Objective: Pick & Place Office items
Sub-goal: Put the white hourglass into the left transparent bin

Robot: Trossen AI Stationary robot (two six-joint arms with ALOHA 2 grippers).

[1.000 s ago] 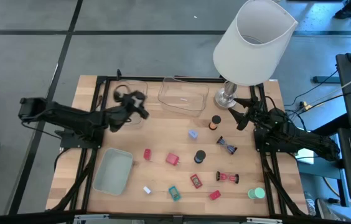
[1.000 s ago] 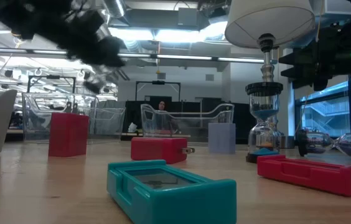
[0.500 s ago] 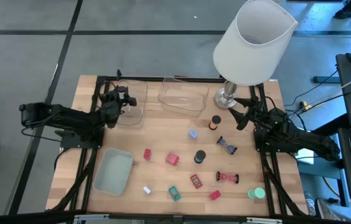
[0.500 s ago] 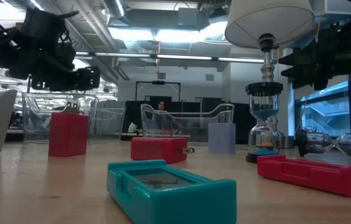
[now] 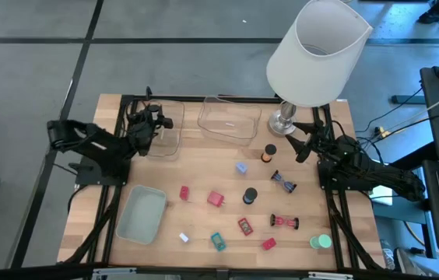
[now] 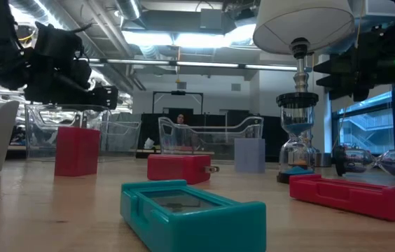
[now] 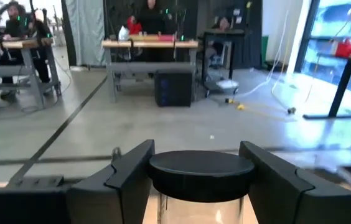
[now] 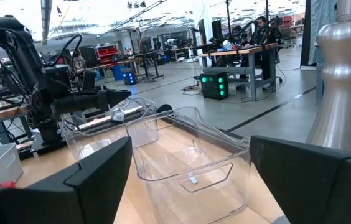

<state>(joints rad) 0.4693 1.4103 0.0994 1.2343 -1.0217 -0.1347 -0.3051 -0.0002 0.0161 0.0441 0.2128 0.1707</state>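
Observation:
My left gripper [image 5: 154,121] hangs over the left clear tray [image 5: 166,138] at the table's far left and is shut on a small clear piece with a black round cap [image 7: 201,168]. The low view shows the same gripper [image 6: 78,78] above that tray. My right gripper [image 5: 300,145] waits open by the lamp base [image 5: 284,120]. Loose on the wood lie red blocks [image 5: 216,199], a teal block [image 5: 218,242], a blue block [image 5: 240,167], a black cap [image 5: 250,195], two small hourglasses [image 5: 284,182] and a white piece [image 5: 184,237]. My left gripper pinches the black round cap [image 7: 163,168] of the clear piece between its two fingers [image 7: 129,177], one on each side of the cap. The fingers lie about level, pointing toward the table's far edge. The piece is lifted clear and upright, its clear body below the cap.
A second clear tray [image 5: 230,120] stands at the far middle and a pale green tray [image 5: 143,214] at the near left. The big white lamp [image 5: 317,50] rises over the far right. A green round piece [image 5: 324,242] lies near right. People sit in the room beyond.
My left gripper has swung from the left clear tray's right edge toward the table's far left, come lower, and turned level over that tray. It has kept the capped piece between its fingers. The right arm has kept still.

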